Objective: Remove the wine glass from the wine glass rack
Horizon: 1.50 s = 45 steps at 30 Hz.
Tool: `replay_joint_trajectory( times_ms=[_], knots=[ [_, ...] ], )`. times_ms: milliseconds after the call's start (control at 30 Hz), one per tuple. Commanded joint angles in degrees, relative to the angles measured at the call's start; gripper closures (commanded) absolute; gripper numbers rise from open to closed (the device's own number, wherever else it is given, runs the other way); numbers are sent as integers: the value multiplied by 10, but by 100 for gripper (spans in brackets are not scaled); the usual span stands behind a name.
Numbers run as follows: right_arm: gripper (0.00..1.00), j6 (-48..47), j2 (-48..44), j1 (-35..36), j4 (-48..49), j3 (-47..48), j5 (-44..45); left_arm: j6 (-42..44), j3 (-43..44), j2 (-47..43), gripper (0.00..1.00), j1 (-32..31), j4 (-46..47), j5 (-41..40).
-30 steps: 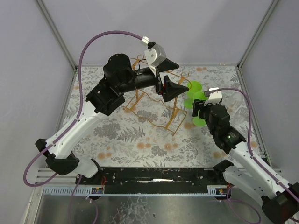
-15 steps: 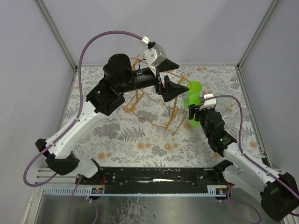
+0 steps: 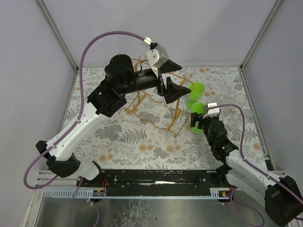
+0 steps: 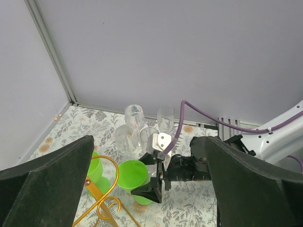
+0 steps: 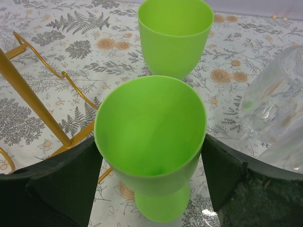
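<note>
The golden wire wine glass rack (image 3: 142, 97) stands mid-table; it also shows in the left wrist view (image 4: 102, 198) and the right wrist view (image 5: 28, 90). My right gripper (image 3: 198, 116) is opening around a green wine glass (image 5: 151, 123), with a finger on each side of its bowl, just right of the rack. The glass is off the rack; whether its foot touches the table I cannot tell. It also shows in the left wrist view (image 4: 132, 175). My left gripper (image 3: 173, 78) is open and empty, held high over the rack's right end.
A second green glass (image 5: 175, 33) stands on the table just behind the first one. Several clear glasses (image 4: 137, 127) stand close to the right, one near my right finger (image 5: 274, 104). Grey walls enclose the floral table (image 3: 142, 137).
My right gripper has moved down with the green glass. The left arm has not moved.
</note>
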Motion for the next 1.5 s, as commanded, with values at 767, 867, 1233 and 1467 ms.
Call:
replay_joint_trajectory(
  times_ms=[767,867,1233,1467],
  knots=[
    [1,27,-129,5,-99,55,-11,-9,4,-11,0,4,-5,16],
    [1,39,-148,4,-148,79,-34,-11,-6,-14,0,4,0,12],
    [1,114,-166,4,-322,163,-20,-26,-97,-59,0,5,18,-5],
    [1,139,-173,4,-383,204,29,-20,-166,-104,0,4,3,-42]
  ],
)
